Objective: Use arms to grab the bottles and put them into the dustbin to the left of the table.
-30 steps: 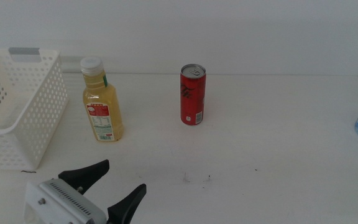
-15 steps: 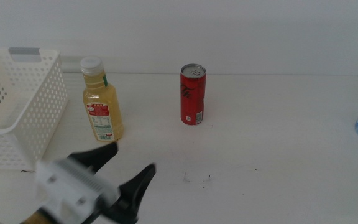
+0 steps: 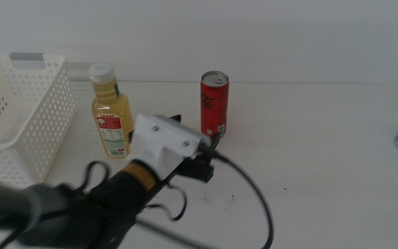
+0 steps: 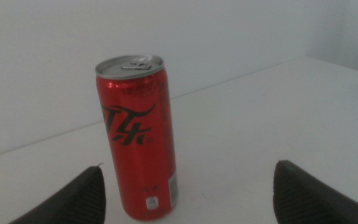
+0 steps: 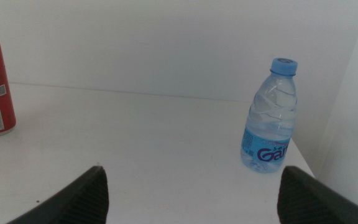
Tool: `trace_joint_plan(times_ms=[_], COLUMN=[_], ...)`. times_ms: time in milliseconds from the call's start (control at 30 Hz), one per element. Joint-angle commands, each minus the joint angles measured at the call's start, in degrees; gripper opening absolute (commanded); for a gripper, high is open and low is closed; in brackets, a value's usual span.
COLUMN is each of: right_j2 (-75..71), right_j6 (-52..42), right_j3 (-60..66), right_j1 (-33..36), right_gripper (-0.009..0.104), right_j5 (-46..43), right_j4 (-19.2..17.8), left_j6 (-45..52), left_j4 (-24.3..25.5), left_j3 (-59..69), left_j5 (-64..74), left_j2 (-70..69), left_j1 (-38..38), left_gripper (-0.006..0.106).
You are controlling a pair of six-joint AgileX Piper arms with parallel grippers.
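We are working with the left gripper (image 3: 197, 153), its jaws spread wide, just short of the red can (image 3: 214, 105), which is standing upright on the table (image 3: 323, 152); in the left wrist view the can (image 4: 139, 134) is sitting toward one jaw, not centred. To grip well, we judge we should be centring the can between the jaws, closing on its middle, and keeping it upright. The yellow juice bottle (image 3: 111, 114) is standing beside the dustbin (image 3: 19, 117) at the left. The right gripper (image 5: 191, 205) is waiting, also spread, with the water bottle (image 5: 272, 118) ahead of it.
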Motion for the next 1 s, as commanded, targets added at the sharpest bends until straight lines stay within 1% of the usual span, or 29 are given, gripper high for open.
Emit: trace_joint_plan(times_ms=[0,200,300,600,967], right_j2=[-0.3,-0.3,-0.3,-0.3,-0.3], right_j6=[-0.1,-0.1,-0.1,-0.1,-0.1], right_j3=[0.2,0.2,0.2,0.2,0.2], right_j1=[-0.5,-0.5,-0.5,-0.5,-0.5], right_gripper=[0.079,0.079,0.079,0.079,0.079], right_j5=[-0.4,-0.4,-0.4,-0.4,-0.4], right_j4=[-0.4,-0.4,-0.4,-0.4,-0.4], left_j6=[-0.2,1.3,3.0,3.0,3.0], left_j4=[-2.5,-8.9,-10.3,-10.1,-10.0], left_j3=[-3.9,-13.7,-18.0,-28.3,-38.7], left_j5=[-1.4,-1.4,-1.3,0.2,1.9], left_j2=[4.3,13.1,17.2,25.1,32.7], left_j1=[-0.1,-0.1,0.2,1.9,1.9], left_gripper=[0.090,0.090,0.090,0.090,0.090])
